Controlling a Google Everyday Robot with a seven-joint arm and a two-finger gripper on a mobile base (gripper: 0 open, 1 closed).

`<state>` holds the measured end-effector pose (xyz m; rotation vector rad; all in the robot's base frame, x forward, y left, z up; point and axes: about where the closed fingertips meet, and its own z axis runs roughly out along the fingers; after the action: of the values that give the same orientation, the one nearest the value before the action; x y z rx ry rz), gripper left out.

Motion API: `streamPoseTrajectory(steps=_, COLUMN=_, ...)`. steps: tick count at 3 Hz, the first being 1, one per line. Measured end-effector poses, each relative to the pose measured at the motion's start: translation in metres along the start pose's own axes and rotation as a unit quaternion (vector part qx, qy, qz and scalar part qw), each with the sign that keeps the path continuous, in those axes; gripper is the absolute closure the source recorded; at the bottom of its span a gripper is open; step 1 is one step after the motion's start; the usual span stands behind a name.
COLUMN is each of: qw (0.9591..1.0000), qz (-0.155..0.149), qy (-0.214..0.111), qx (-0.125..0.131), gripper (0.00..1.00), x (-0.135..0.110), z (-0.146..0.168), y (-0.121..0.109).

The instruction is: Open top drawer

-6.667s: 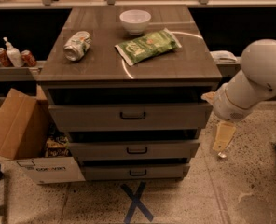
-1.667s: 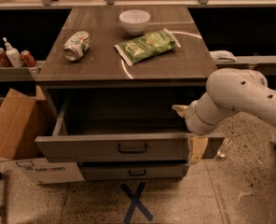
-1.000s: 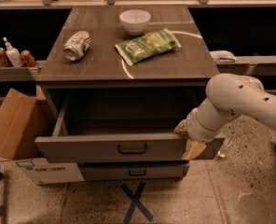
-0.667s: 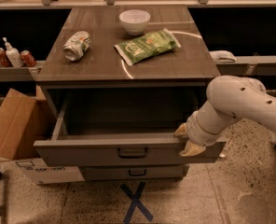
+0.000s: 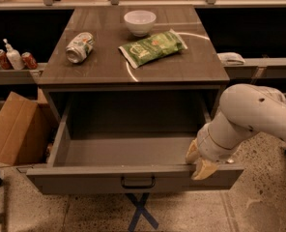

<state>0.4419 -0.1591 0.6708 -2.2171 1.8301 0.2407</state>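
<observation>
Where the floor meets the left side of the bench, a cardboard box stands, and above it a low shelf carries a white pump bottle between two red cans. On the bench top, a dented silver can lies on its side near the left edge. A white bowl sits close to the back edge, and a green snack bag lies just in front of it, toward the right. Below the front edge the top drawer stands far out, its deep grey inside open to view and its dark handle at the middle of the front panel. A blue tape cross marks the floor under it. The claw rests at the top rim of the drawer front, near its right end; I cannot tell whether it is apart or together. The white arm reaches in from the right.
</observation>
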Motion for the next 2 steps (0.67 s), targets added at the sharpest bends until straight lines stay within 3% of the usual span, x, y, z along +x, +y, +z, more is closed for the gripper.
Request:
streamPoseTrajectory(steps=1, qw=1.0000, qz=-0.001, qy=0.001, qx=0.000, gripper=0.82, x=-0.0003, z=0.0001, y=-0.0004)
streamPoseTrajectory(steps=2, qw=0.9999, qz=0.002, qy=0.000, qx=0.011, gripper=0.50, x=0.0021, z=-0.0094, y=-0.0027)
